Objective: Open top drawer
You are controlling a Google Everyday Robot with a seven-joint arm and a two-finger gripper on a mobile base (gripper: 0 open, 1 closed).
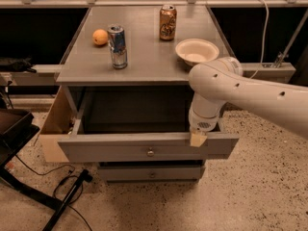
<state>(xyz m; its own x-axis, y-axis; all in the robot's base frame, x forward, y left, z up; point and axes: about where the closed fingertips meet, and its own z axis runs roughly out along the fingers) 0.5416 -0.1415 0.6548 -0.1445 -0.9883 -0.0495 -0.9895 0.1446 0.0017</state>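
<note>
The top drawer [120, 150] is pulled out from under the grey table top, its grey box interior showing. Its wide grey front carries a small round metal knob [150, 152] at centre. My gripper [198, 137] hangs from the white arm and sits at the top edge of the drawer front, to the right of the knob. A tan fingertip [197, 139] rests over that edge. A narrower grey drawer [151, 173] with a similar knob sits closed below.
On the table top [144, 57] stand a silver-blue can [117, 46], a brown can [167, 22], an orange [100, 36] and a white bowl [196, 51]. A cardboard box [54, 124] is at the left. Black cables and a stand [62, 201] lie on the floor.
</note>
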